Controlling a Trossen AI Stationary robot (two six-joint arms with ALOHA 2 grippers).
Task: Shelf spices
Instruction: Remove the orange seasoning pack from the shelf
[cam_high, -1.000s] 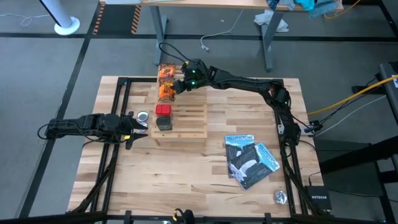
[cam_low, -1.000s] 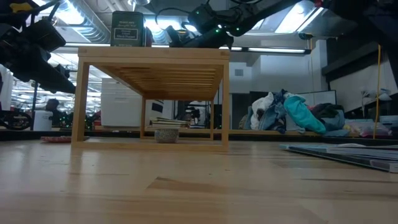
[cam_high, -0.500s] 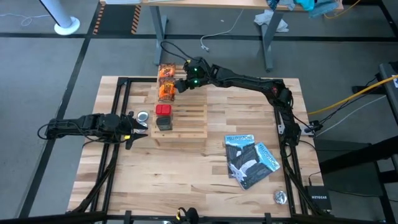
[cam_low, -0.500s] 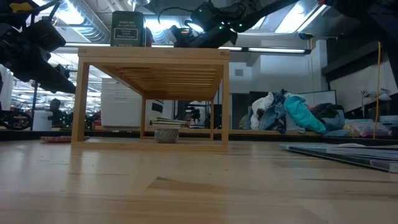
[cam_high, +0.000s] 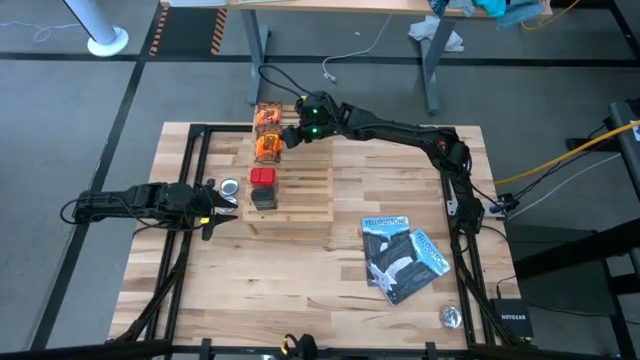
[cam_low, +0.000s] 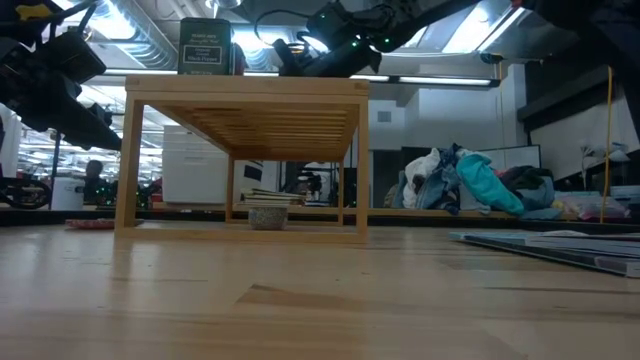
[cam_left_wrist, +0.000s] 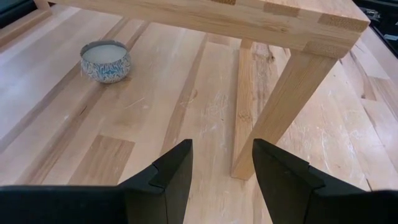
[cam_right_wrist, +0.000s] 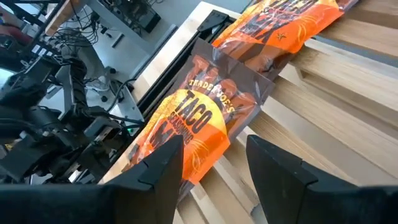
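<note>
Spices (cam_high: 264, 150) lie in one line along the left edge of the shelf (cam_high: 305, 192), the line pointing to the far table (cam_high: 330, 300) edge. Right hand (cam_high: 287, 138) is open beside the packets and has moved slightly away from them. Left hand (cam_high: 224, 209) waits open, unchanged.

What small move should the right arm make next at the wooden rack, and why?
Probably draw the right gripper back off the light wooden slatted rack. Its fingers stand open with nothing between them, and both orange crinkly packets already lie on the slats, in a row with the red box and dark grey box.
</note>
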